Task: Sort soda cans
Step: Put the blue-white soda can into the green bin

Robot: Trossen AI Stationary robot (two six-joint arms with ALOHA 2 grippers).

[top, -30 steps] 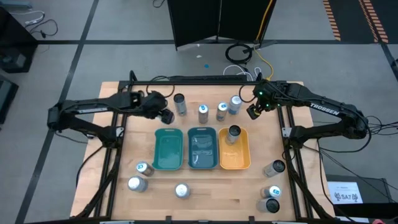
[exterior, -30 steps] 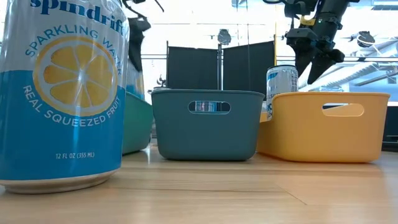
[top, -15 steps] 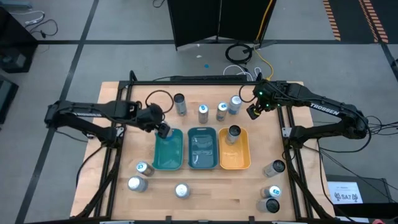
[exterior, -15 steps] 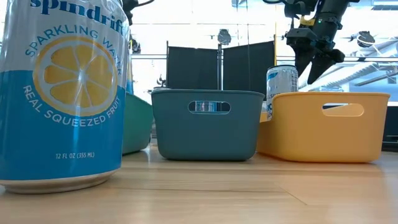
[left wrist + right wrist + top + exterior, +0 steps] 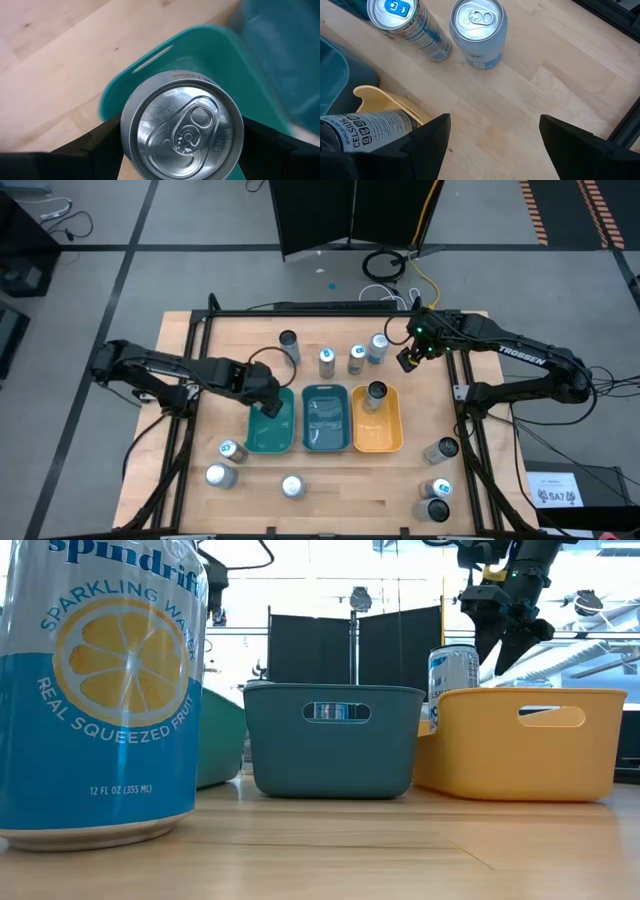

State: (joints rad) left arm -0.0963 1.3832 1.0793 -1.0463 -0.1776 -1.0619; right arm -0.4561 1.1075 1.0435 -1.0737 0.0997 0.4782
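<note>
While my left gripper (image 5: 181,145) clamps a silver can (image 5: 182,124) over the green tray (image 5: 270,420) | right gripper (image 5: 408,358) apart, empty | one can (image 5: 376,394) in orange tray (image 5: 378,438); most unsorted.

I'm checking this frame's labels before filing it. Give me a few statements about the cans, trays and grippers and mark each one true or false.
1. The left gripper holds a silver-topped can over the green tray. True.
2. The orange tray has no can in it. False: one can stands in it.
3. The right gripper is shut on a can. False: it hangs open with nothing in it, near the table's far edge.
4. The teal tray sits between the green and orange trays. True.
</note>
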